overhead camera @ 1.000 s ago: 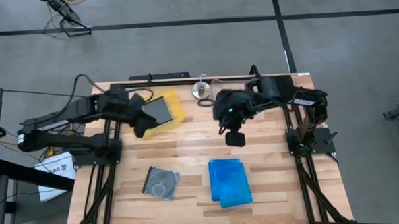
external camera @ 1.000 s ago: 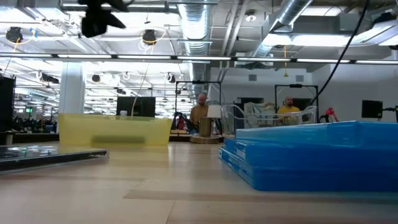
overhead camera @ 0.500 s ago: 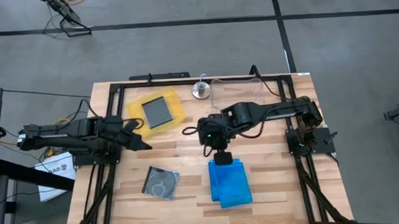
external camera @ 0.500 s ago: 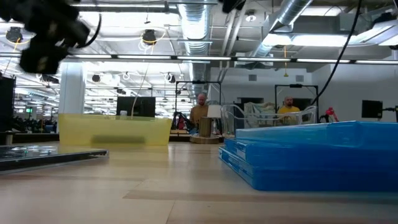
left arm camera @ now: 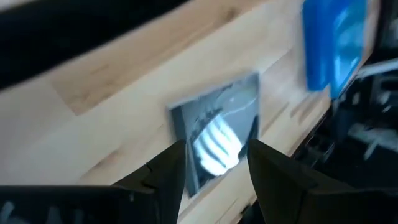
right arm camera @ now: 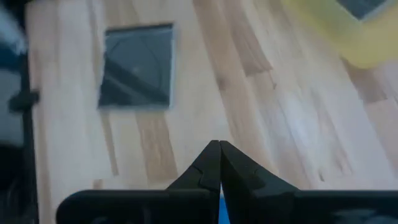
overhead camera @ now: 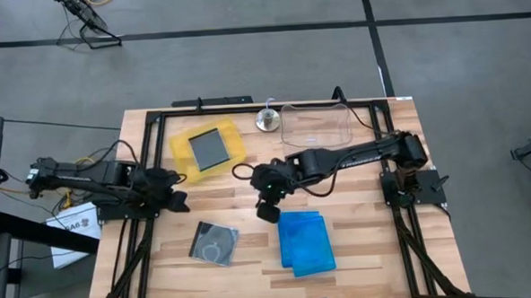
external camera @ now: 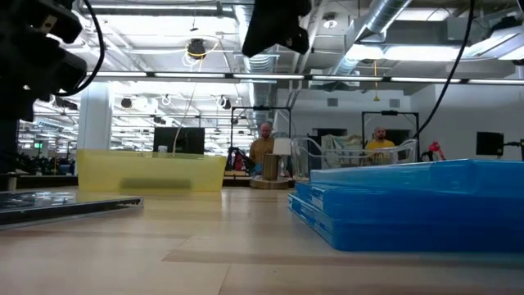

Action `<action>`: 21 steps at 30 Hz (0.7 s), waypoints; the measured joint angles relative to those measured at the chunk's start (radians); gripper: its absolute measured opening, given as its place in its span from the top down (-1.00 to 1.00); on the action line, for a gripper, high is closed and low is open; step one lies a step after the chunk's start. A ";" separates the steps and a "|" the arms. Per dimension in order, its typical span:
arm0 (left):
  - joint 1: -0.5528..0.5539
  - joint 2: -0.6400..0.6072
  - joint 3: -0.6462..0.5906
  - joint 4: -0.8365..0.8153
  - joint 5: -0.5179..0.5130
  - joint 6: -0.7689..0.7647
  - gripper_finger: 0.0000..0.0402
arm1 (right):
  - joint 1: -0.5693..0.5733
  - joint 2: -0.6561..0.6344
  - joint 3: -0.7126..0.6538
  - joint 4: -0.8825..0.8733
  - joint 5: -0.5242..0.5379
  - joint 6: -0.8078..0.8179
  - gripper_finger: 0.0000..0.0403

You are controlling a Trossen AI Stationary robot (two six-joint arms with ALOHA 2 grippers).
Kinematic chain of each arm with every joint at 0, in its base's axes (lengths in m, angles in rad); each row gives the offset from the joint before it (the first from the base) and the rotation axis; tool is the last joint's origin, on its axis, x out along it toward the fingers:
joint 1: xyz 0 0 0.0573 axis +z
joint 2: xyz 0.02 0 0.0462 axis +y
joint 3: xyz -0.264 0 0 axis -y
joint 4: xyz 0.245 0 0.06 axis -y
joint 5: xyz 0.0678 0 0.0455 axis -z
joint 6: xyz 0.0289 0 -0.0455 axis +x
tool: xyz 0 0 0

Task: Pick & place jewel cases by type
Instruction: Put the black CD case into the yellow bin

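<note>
Two or three translucent blue jewel cases lie stacked flat on the table, near the front and right of centre; they also show in the low view. A clear-grey jewel case lies flat to their left. Another grey case lies in the yellow tray. My right gripper moves shut in the air beside the blue stack's far left corner, touching nothing. My left gripper is open at the table's left edge, pointing toward the grey case on the table.
A clear plastic tub stands at the far edge, with a small round silvery object to its left. Bare wood lies between the tray and the cases. People sit far off in the room behind.
My left gripper has drawn back from over the yellow tray toward the table's left edge, sinking and rolling as it went. My right gripper has come down from the far side toward the near edge, and is still moving beside the blue stack's far left corner. No case has moved.
</note>
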 joint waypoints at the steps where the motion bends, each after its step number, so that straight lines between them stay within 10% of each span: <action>1: -0.013 0.016 0.000 0.001 0.009 0.004 0.19 | 0.003 0.012 0.000 0.010 0.008 0.026 1.00; 21: -0.355 0.329 0.000 0.012 -0.154 -0.004 0.19 | 0.161 0.215 0.000 0.259 0.013 0.357 1.00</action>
